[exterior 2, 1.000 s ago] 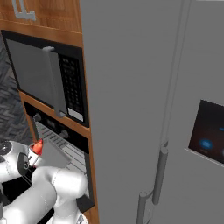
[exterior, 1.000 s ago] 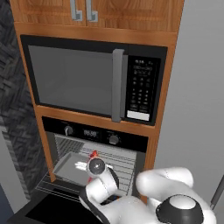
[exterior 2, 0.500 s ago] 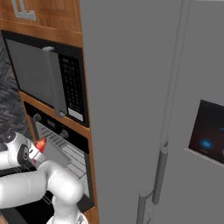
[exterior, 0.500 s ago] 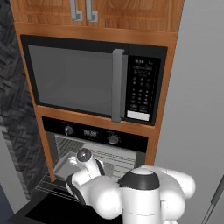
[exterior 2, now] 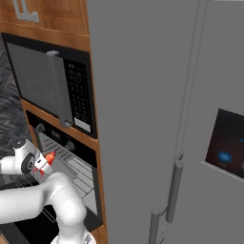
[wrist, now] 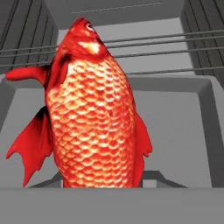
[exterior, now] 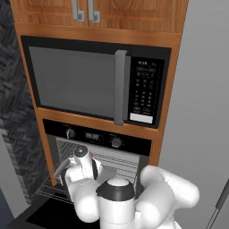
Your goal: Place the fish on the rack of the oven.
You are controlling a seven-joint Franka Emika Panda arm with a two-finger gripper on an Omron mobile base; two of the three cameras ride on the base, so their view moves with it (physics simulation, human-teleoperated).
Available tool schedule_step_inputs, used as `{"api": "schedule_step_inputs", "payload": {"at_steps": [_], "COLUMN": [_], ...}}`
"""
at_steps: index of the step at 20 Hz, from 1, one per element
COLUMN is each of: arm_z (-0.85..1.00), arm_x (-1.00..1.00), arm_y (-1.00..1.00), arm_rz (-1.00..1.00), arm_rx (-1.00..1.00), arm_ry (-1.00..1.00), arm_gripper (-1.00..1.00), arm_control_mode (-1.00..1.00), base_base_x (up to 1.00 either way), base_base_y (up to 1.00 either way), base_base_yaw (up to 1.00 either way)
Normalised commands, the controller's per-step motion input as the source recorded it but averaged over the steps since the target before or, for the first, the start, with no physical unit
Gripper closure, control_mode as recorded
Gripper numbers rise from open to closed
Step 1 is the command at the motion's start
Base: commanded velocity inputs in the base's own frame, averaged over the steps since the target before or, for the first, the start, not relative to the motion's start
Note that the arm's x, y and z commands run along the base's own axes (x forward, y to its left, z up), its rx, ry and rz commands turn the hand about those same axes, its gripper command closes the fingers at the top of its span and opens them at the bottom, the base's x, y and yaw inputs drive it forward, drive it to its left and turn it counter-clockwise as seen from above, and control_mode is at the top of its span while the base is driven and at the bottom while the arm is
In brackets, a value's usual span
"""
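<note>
This place is a rendered home kitchen. At the centre of the left base view a black microwave (exterior: 96, 79) with a keypad is built into a wooden column, and below it sits the oven (exterior: 96, 154) with two knobs and a small display. Wooden cupboard doors (exterior: 96, 12) with metal handles fill the top of that frame. At the right of the right base view stands a tall grey appliance (exterior 2: 186, 133), probably a refrigerator with a dispenser panel.

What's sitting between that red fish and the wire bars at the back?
In the hand view, a flat grey metal tray lies beneath the scaly red-orange fish, before the thin silver wire rack.
</note>
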Motion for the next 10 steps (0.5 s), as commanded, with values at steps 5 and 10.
{"api": "schedule_step_inputs", "payload": {"at_steps": [5, 10], "arm_z": [-0.47, -0.41], "arm_x": [0.19, 0.36], "arm_y": [0.12, 0.12], "arm_rz": [-0.03, -0.04], "arm_rx": [0.00, 0.00], "arm_ry": [0.00, 0.10], "arm_gripper": [1.00, 1.00], "arm_control_mode": [-1.00, -1.00], "base_base_x": [0.00, 0.00], "base_base_y": [0.00, 0.00], "base_base_yaw": [0.00, 0.00]}}
